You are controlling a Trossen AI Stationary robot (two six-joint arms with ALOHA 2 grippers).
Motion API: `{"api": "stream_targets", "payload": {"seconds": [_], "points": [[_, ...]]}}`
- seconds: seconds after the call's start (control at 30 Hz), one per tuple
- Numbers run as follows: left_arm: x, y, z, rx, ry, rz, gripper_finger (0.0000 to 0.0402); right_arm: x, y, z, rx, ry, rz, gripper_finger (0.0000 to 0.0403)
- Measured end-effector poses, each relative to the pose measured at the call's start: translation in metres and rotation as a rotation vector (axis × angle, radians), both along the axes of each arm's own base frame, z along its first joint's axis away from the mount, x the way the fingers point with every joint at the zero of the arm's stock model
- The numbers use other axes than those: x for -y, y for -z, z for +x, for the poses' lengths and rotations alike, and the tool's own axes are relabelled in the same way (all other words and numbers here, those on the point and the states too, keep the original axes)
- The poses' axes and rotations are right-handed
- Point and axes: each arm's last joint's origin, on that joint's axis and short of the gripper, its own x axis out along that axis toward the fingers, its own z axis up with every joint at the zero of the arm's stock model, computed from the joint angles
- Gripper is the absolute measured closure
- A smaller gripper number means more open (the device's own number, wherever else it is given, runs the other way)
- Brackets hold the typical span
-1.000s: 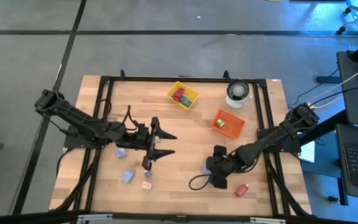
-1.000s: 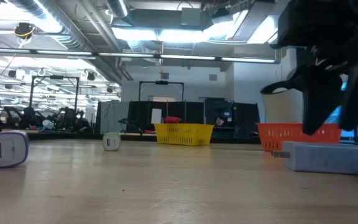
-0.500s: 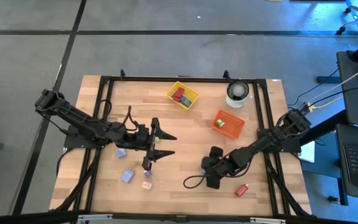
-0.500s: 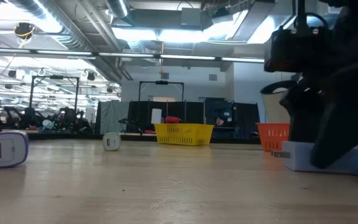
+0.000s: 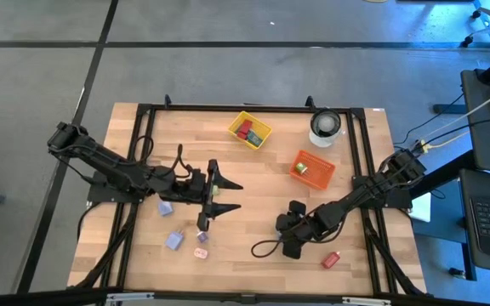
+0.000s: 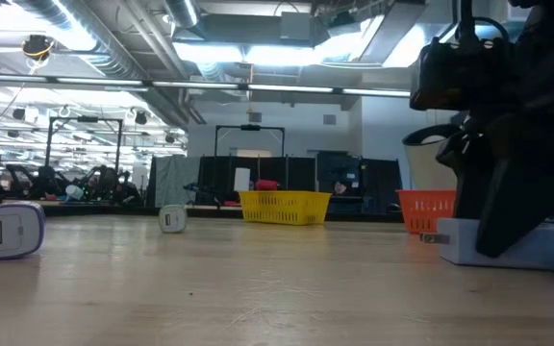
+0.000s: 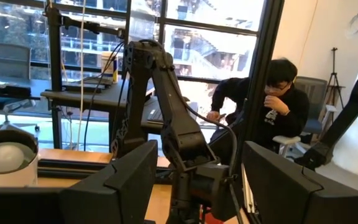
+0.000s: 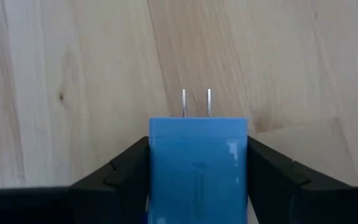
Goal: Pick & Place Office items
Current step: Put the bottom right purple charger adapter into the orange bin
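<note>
Blue plug adapter [image 8: 197,163], two metal prongs forward, sits clamped between the fingers [image 8: 114,177] of the right gripper [image 5: 289,240], low over the wooden table [image 5: 253,183] near its front centre. The left gripper [image 5: 228,196] hovers at mid-table, fingers apart and holding nothing. Lavender pieces [image 5: 173,240] lie on the table beside it. A yellow bin [image 5: 250,129] and an orange bin [image 5: 312,168] stand toward the far side.

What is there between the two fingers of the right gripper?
A blue charger block with two metal prongs sits between the right gripper's fingers, both touching its sides. The right wrist view shows this; from above the gripper hides the block.
</note>
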Motion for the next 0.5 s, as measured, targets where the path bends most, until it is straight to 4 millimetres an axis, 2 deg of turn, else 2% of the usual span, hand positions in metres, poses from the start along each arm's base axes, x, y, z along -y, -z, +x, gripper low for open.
{"api": "stream_targets", "payload": {"seconds": [0.23,0.4,0.5], "points": [[0.000,0.000,0.000,0.000,0.000,-0.001,0.0169,0.001,-0.005,-0.002,-0.008,0.045,0.024,0.0192],[0.000,0.000,0.000,0.000,0.000,0.000,0.0169,0.013,-0.023,-0.008,-0.005,0.078,-0.001,0.0192],[0.000,0.000,0.000,-0.001,0.000,0.000,0.0169,0.025,-0.042,-0.009,0.069,0.134,-0.054,0.0192]]}}
